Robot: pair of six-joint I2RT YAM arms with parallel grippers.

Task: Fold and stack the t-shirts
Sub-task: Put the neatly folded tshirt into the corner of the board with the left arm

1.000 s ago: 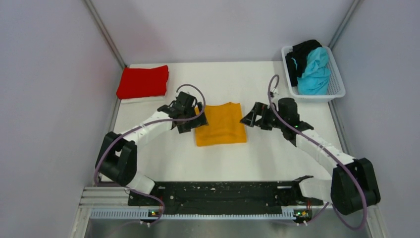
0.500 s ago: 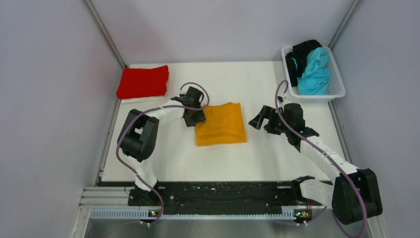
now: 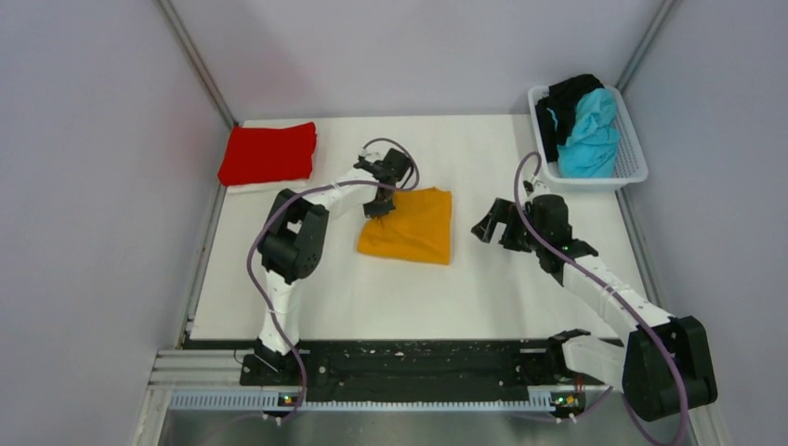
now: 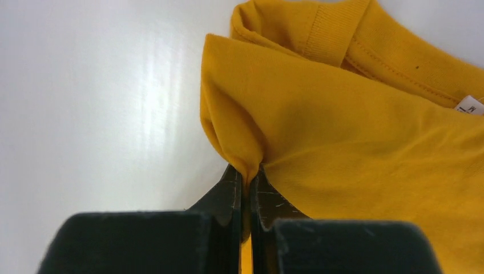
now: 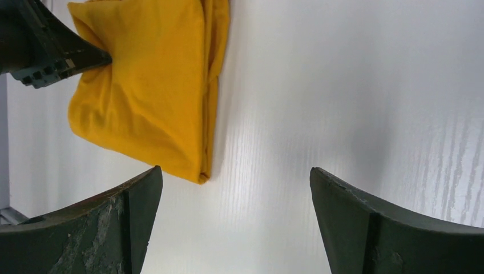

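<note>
The red shirt (image 3: 268,153) lies folded at ten o'clock, the left gripper (image 4: 247,178) pinches a corner of the folded orange-yellow shirt (image 3: 409,228) mid-table, the right gripper (image 3: 492,226) hangs spread, and the turquoise shirt (image 3: 590,135) and black shirt (image 3: 567,100) lie unfolded in the basket (image 3: 636,160) at two o'clock.

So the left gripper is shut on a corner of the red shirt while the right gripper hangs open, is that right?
Not quite. The left gripper is shut on a corner of the orange-yellow shirt, not the red one: the left wrist view shows that cloth pinched. The red shirt lies folded apart, untouched. The right gripper does hang open.
</note>
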